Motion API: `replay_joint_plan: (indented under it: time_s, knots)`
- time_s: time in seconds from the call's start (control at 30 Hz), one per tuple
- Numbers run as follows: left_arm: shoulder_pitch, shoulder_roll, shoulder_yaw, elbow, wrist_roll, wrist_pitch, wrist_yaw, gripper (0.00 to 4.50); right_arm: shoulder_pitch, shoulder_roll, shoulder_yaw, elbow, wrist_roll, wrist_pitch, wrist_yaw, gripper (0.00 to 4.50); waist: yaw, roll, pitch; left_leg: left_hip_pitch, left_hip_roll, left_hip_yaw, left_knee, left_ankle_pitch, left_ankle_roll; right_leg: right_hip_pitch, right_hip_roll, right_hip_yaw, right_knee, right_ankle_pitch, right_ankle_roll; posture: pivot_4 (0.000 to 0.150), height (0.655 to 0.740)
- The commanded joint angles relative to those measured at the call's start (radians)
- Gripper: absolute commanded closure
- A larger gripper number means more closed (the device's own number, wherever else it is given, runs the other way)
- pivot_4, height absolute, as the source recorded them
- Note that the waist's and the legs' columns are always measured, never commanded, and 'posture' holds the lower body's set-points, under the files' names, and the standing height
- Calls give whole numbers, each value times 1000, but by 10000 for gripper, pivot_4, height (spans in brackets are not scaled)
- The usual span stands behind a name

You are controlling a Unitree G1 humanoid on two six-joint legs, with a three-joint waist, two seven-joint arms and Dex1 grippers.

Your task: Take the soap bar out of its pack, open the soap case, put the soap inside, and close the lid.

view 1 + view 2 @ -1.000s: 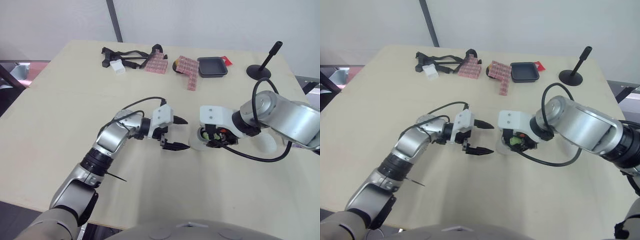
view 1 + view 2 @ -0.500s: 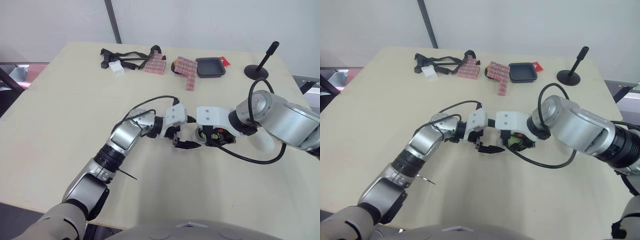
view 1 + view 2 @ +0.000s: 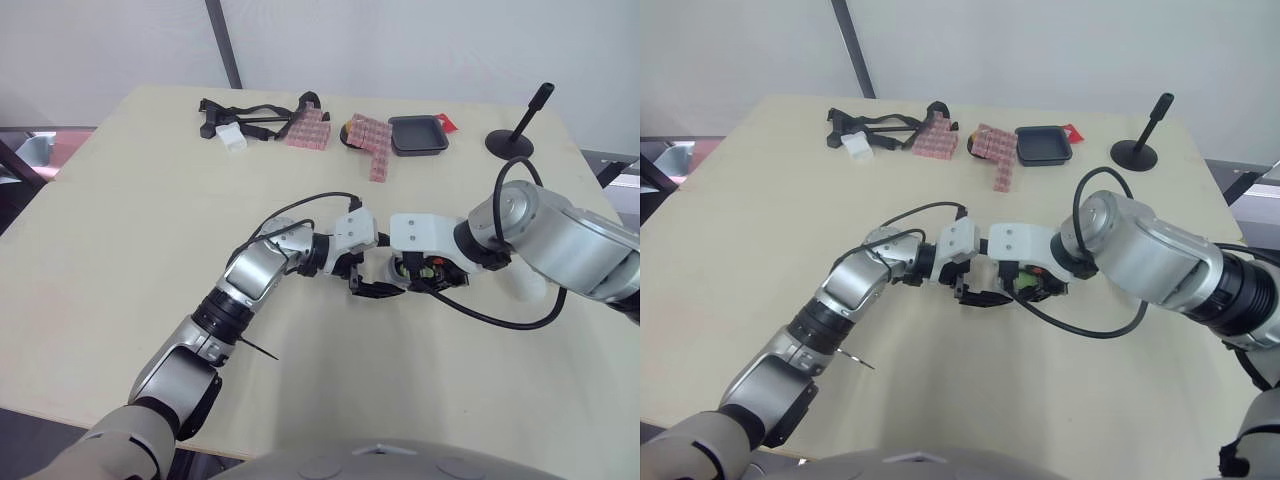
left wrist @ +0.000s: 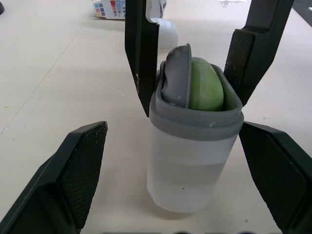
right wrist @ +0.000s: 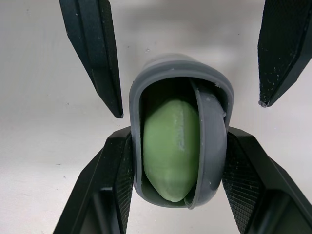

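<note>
Mid-table (image 3: 120, 250), the right gripper (image 5: 176, 142) pinches the upright soap case (image 4: 190, 161) steady, with the green soap bar (image 5: 170, 146) inside. The left gripper (image 4: 173, 132) straddles it, spread, probably to seat the tilted grey lid (image 4: 176, 73).

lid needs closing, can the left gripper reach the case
Probably yes: the left gripper is open astride the case, and the right gripper clamps its other two sides, so nothing blocks it.

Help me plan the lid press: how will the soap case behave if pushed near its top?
The soap case stands upright on a narrow base with the green soap up high, so it probably tips easily. Its smooth translucent wall may be slippery to grip. The right gripper clamped on both sides should steady it.
</note>
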Motion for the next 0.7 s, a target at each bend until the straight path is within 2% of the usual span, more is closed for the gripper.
replay_joint_plan:
  time_s: [0.03,0.27,0.37,0.53,0.57,0.7]
  knots:
    - [-20,-5,-3,-25,4,-5,-1,0,6,-5,-16,-10,-21,4,7,24746,0,0,0,0,0,0,0,0,0,0,0,0,0,0,0,1500,7400]
    - [-17,-6,-18,-17,22,-23,-10,0,11,-6,-20,-14,-23,13,12,24746,1,0,0,0,0,0,0,0,0,1,0,0,0,0,0,1500,7400]
    - [-16,-5,-20,-15,30,-29,-14,8229,14,-1,-24,-15,-20,19,11,24746,1,0,0,1,0,0,0,0,0,1,0,0,0,0,0,1500,7400]
    - [-19,-5,-21,-11,32,-31,-13,25188,16,5,-29,-12,-20,23,11,24746,1,0,0,1,0,0,0,0,0,1,0,0,-1,0,0,1500,7400]
    - [-20,-6,-22,-9,33,-32,-12,26677,17,6,-29,-12,-20,24,11,24746,0,0,0,1,0,0,0,0,0,1,0,0,-1,0,0,1500,7400]
    - [-23,-9,-21,-6,34,-32,-10,26688,16,8,-32,-11,-19,26,11,24746,0,0,0,1,0,0,0,0,0,1,0,0,-1,0,0,1500,7400]
